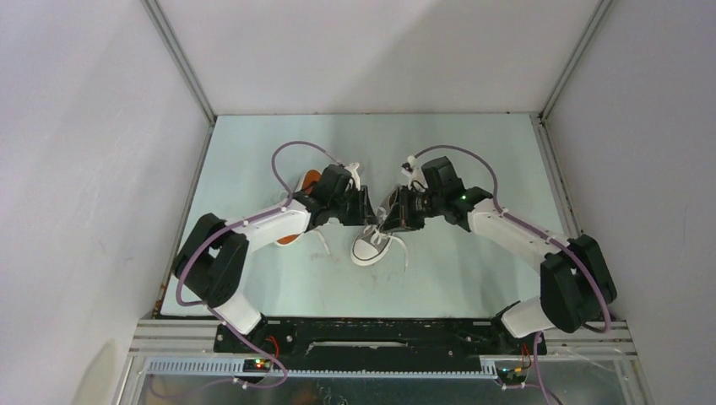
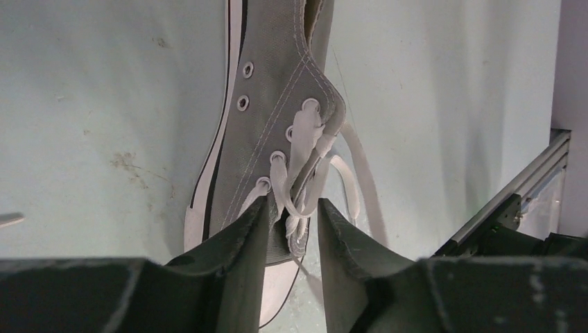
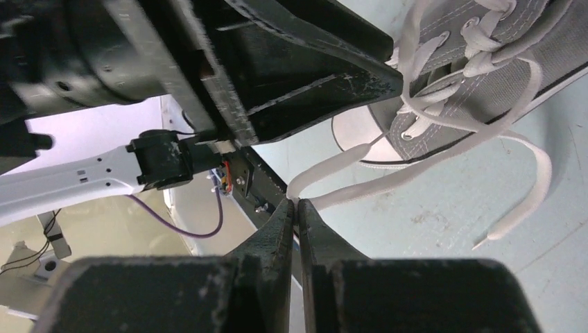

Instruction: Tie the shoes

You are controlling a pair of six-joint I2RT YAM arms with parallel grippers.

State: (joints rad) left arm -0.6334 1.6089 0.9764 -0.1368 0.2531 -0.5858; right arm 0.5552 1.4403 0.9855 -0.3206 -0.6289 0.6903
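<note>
One grey sneaker (image 1: 371,243) lies at the table's middle, white toe cap toward the near edge, its white laces (image 1: 404,253) loose. The second shoe (image 1: 309,180) shows only its orange sole behind my left arm. My left gripper (image 1: 371,213) is over the middle shoe. In the left wrist view the left gripper (image 2: 292,220) is open, with the shoe (image 2: 277,76) beyond it and a knot of lace (image 2: 298,208) in the gap between the fingers. My right gripper (image 3: 295,202) is shut on a white lace (image 3: 347,159) that runs in a loop to the shoe (image 3: 485,69).
The pale green table (image 1: 473,169) is walled by white panels at the back and both sides. A black rail (image 1: 380,333) with the arm bases runs along the near edge. My left arm's body (image 3: 263,69) hangs close beside my right gripper.
</note>
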